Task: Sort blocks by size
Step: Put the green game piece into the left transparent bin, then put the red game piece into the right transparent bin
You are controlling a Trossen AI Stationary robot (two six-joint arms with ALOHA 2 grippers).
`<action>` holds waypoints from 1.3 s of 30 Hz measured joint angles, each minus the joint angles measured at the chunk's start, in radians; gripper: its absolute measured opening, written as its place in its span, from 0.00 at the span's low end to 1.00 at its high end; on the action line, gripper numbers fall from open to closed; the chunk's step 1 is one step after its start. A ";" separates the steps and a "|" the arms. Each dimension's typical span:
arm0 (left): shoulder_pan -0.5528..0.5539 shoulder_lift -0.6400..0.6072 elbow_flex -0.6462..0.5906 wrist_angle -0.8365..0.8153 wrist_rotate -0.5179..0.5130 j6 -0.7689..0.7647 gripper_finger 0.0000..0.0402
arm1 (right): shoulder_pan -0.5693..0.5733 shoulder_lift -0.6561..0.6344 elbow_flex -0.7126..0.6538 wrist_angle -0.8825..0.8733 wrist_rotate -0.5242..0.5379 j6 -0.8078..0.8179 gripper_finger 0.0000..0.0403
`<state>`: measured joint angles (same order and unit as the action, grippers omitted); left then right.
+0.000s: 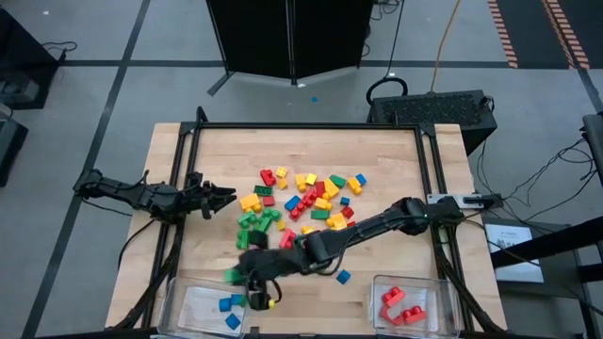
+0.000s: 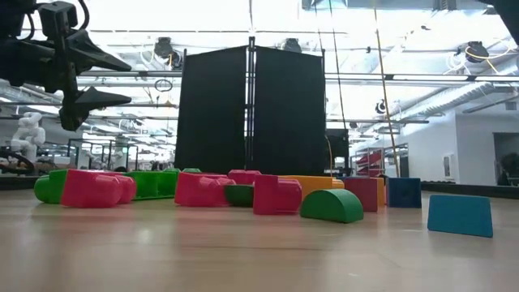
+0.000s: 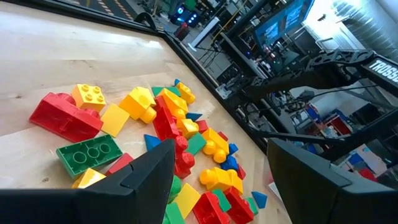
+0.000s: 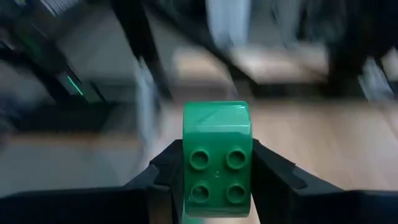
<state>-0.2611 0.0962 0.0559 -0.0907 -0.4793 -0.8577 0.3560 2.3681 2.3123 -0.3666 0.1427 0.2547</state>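
A pile of red, yellow, green and blue blocks [image 1: 301, 202] lies on the wooden table's middle; it also shows in the low view [image 2: 203, 191] and the left wrist view [image 3: 161, 124]. My left gripper [image 1: 226, 198] is open and empty, just left of the pile and above the table [image 2: 85, 73]. My right arm reaches across to the near left. Its gripper [image 1: 249, 278] is shut on a green block [image 4: 217, 158], just beyond the left bin's far edge. My right gripper pinches the green block by two opposite sides [image 4: 184, 168] between its two fingers. The block's face with several studs points back at the wrist camera, and its free end sticks out past the fingertips [image 1: 232, 275]. The fingers come from the table's right.
A clear bin [image 1: 193, 299] at the near left holds a few blue blocks. A clear bin [image 1: 435, 299] at the near right holds red blocks. A lone blue block [image 1: 343, 276] lies between them.
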 joint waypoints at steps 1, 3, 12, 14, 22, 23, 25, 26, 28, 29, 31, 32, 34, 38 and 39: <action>0.000 0.000 0.000 0.001 -0.001 0.000 0.64 | -0.006 0.005 0.000 0.071 -0.029 -0.008 0.29; 0.000 0.000 0.000 0.001 -0.001 -0.001 0.64 | -0.019 0.017 0.001 0.175 -0.086 -0.013 0.29; 0.000 0.003 0.000 0.000 -0.002 0.000 0.64 | -0.048 0.143 -0.001 0.386 -0.403 0.007 0.29; 0.000 0.002 0.000 0.000 -0.002 0.003 0.64 | -0.046 0.170 -0.001 0.398 -0.433 0.026 0.29; 0.000 0.003 0.000 -0.001 -0.002 0.005 0.64 | -0.041 0.219 -0.001 0.391 -0.464 0.049 0.29; 0.000 0.003 0.000 -0.001 -0.002 0.006 0.64 | -0.041 0.219 -0.001 0.383 -0.463 0.045 0.29; 0.000 0.003 0.000 -0.001 -0.002 0.006 0.64 | -0.040 0.219 -0.001 0.380 -0.463 0.017 0.29; 0.000 0.003 0.000 -0.001 -0.002 0.006 0.64 | -0.040 0.219 -0.001 0.382 -0.462 -0.002 0.29; 0.000 0.003 0.000 -0.001 -0.002 0.006 0.64 | -0.040 0.219 -0.001 0.388 -0.462 -0.030 0.30; 0.000 0.003 0.000 -0.001 -0.002 0.006 0.64 | -0.040 0.219 -0.001 0.388 -0.461 -0.032 0.33; 0.000 0.003 0.000 -0.001 -0.002 0.006 0.64 | -0.040 0.219 -0.001 0.383 -0.459 -0.022 0.45; 0.000 0.003 0.000 -0.001 -0.002 0.006 0.64 | -0.041 0.219 -0.001 0.379 -0.457 -0.008 0.52; 0.000 0.003 0.000 -0.001 -0.002 0.006 0.64 | -0.043 0.219 -0.001 0.375 -0.437 0.015 0.64; 0.000 0.003 0.000 -0.001 -0.002 0.007 0.64 | -0.052 0.219 -0.001 0.379 -0.398 0.036 0.78; 0.000 0.003 0.000 -0.001 -0.002 0.007 0.64 | -0.055 0.219 -0.001 0.388 -0.398 0.050 0.80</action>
<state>-0.2611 0.0990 0.0555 -0.0920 -0.4808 -0.8505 0.3011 2.5870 2.3112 0.0210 -0.2554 0.3051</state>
